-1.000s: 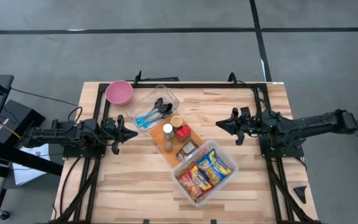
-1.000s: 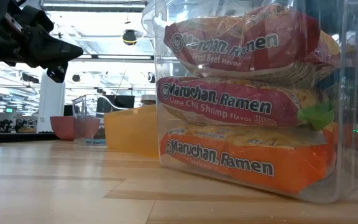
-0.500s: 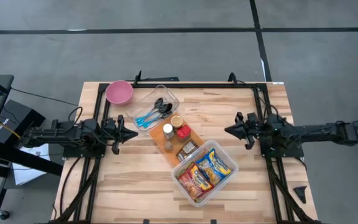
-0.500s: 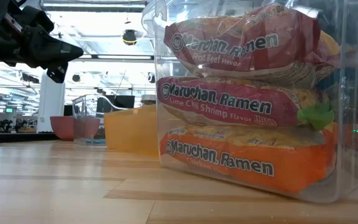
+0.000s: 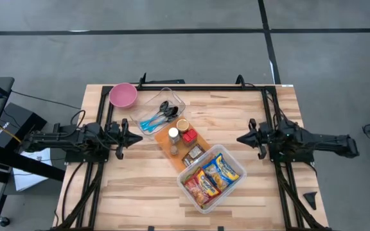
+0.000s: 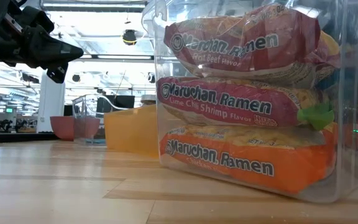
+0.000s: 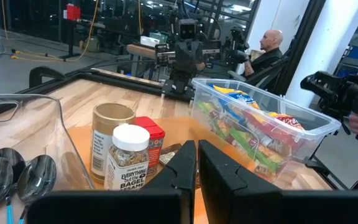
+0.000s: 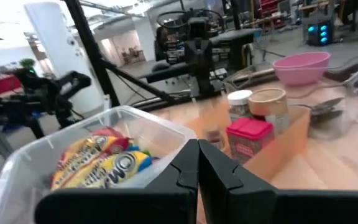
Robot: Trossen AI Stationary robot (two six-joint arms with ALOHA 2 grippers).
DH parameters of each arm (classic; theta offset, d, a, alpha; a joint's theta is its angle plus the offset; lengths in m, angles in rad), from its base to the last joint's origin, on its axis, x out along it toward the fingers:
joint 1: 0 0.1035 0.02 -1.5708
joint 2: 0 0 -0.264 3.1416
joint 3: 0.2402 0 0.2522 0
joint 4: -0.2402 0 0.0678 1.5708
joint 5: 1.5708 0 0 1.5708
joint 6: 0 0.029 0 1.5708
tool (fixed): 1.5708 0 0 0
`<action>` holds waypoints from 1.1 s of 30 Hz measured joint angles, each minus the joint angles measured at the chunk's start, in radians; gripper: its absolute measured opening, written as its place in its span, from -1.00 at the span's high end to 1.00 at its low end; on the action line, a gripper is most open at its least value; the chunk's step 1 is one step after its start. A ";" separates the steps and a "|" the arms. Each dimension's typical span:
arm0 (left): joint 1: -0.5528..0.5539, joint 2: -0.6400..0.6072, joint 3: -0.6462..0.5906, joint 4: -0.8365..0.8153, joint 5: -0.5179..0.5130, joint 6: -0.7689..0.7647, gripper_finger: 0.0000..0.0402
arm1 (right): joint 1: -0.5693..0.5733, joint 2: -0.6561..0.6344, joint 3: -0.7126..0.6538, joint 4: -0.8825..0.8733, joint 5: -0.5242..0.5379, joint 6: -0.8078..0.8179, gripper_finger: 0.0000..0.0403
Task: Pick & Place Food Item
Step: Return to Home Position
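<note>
Several ramen packets (image 5: 211, 178) lie in a clear bin (image 5: 235, 156) near the table's front middle; in the low view the packets (image 6: 241, 99) are stacked flat. My left gripper (image 5: 137, 136) hangs shut at the table's left side, pointing level toward the middle, and also shows in the low view (image 6: 78, 52). My right gripper (image 5: 239, 138) hangs shut at the right side, facing it. Each wrist view shows the shut fingers, left (image 7: 196, 163) and right (image 8: 197, 163), with nothing between them.
An orange board (image 5: 198, 138) in the middle carries spice jars (image 7: 127, 155). Behind it a clear container (image 5: 172, 98) holds spoons (image 5: 162, 114), and a pink bowl (image 5: 123, 95) stands at the far left. A person (image 7: 269, 46) sits beyond the table.
My right gripper has drawn back toward the table's right edge and sunk, its arm folding in over its base; it has stayed shut. The left arm and all objects have kept still.
</note>
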 joint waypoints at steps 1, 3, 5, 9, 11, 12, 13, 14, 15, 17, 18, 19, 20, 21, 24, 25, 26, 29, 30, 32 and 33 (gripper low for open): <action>0.000 0.000 0.000 0.000 0.000 0.000 0.94 | 0.000 -0.036 0.000 -0.035 0.010 -0.012 1.00; 0.000 0.000 0.000 0.000 0.000 0.000 0.94 | 0.001 -0.083 0.000 -0.034 0.022 -0.033 1.00; 0.000 0.000 0.000 0.000 0.001 0.000 0.94 | 0.001 -0.080 0.000 -0.036 0.031 -0.050 1.00; 0.000 0.000 0.000 0.000 0.000 0.000 0.94 | 0.002 -0.078 0.000 -0.038 0.046 -0.050 1.00; 0.000 0.001 0.000 0.005 0.000 0.000 0.94 | 0.006 -0.069 0.000 -0.039 0.048 -0.046 1.00; 0.000 0.002 0.000 0.006 0.000 0.000 0.94 | 0.007 -0.068 0.000 -0.039 0.048 -0.045 1.00; 0.000 0.002 0.000 0.005 0.000 0.000 0.94 | 0.008 -0.069 -0.001 -0.039 0.048 -0.046 1.00; 0.000 0.002 0.000 0.005 0.000 0.000 0.94 | 0.007 -0.069 -0.001 -0.039 0.048 -0.047 1.00; 0.000 0.002 0.000 0.005 0.000 0.000 0.94 | 0.007 -0.069 -0.001 -0.039 0.049 -0.049 0.99; 0.000 0.002 0.000 0.005 0.000 0.000 0.94 | 0.007 -0.068 -0.001 -0.039 0.049 -0.049 0.98; 0.000 0.002 0.000 0.006 0.000 0.000 0.94 | 0.006 -0.068 -0.001 -0.039 0.049 -0.049 0.97; 0.000 0.002 0.000 0.005 0.000 0.000 0.94 | 0.006 -0.069 -0.001 -0.039 0.049 -0.050 0.96; 0.000 0.002 0.000 0.005 0.000 0.000 0.94 | 0.006 -0.069 -0.001 -0.039 0.049 -0.049 0.96; 0.000 0.002 0.000 0.005 0.000 0.000 0.94 | 0.006 -0.069 -0.001 -0.039 0.049 -0.049 0.96; 0.000 0.002 0.000 0.005 0.000 0.000 0.94 | 0.006 -0.069 -0.001 -0.039 0.049 -0.039 0.95; 0.000 0.002 0.000 0.005 0.000 0.000 0.94 | 0.006 -0.069 -0.001 -0.039 0.049 -0.023 0.95; 0.000 0.002 0.000 0.005 0.000 0.000 0.94 | 0.006 -0.069 -0.001 -0.039 0.049 -0.010 0.95; 0.000 0.002 0.000 0.005 0.000 0.000 0.94 | 0.006 -0.069 -0.001 -0.039 0.048 0.010 0.95; 0.000 0.002 0.000 0.005 0.000 0.000 0.94 | 0.006 -0.069 -0.001 -0.039 0.048 0.011 0.95; 0.000 0.002 0.000 0.005 0.000 0.000 0.94 | 0.006 -0.069 -0.001 -0.039 0.048 0.011 0.95; 0.000 0.002 0.000 0.005 0.000 0.000 0.94 | 0.006 -0.069 -0.001 -0.039 0.048 0.011 0.95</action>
